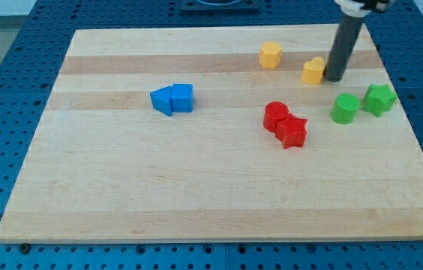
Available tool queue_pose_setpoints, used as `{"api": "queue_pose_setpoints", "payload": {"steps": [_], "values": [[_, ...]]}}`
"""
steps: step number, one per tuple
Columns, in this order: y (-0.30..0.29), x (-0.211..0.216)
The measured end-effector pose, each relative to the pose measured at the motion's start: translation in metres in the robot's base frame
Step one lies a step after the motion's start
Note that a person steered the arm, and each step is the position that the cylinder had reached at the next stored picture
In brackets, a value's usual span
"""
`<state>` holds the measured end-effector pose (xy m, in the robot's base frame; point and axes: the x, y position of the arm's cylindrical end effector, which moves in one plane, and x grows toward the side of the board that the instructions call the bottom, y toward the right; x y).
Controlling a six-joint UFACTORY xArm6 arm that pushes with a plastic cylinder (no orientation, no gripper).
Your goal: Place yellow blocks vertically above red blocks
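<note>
A yellow hexagonal block [270, 55] sits near the view's top, right of centre. A second yellow block [313, 70] lies to its lower right. My tip [334, 79] rests right against that second yellow block's right side. A red round block [275, 115] and a red star block [292, 131] lie touching each other below the yellow ones, near the board's middle right.
Two blue blocks [172, 99] touch each other at the view's centre left. A green round block [344, 108] and a green star-like block [379, 99] lie at the right, below my tip. The wooden board [121, 187] sits on a blue perforated table.
</note>
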<state>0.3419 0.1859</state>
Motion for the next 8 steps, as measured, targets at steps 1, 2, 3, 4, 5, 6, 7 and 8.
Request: {"api": "queue_pose_setpoints", "payload": {"steps": [1, 2, 3, 4, 5, 6, 7, 8], "values": [[-0.023, 0.000], [-0.032, 0.000], [-0.032, 0.000], [-0.031, -0.014], [-0.032, -0.021], [-0.035, -0.021], [-0.040, -0.022], [-0.038, -0.024]]}}
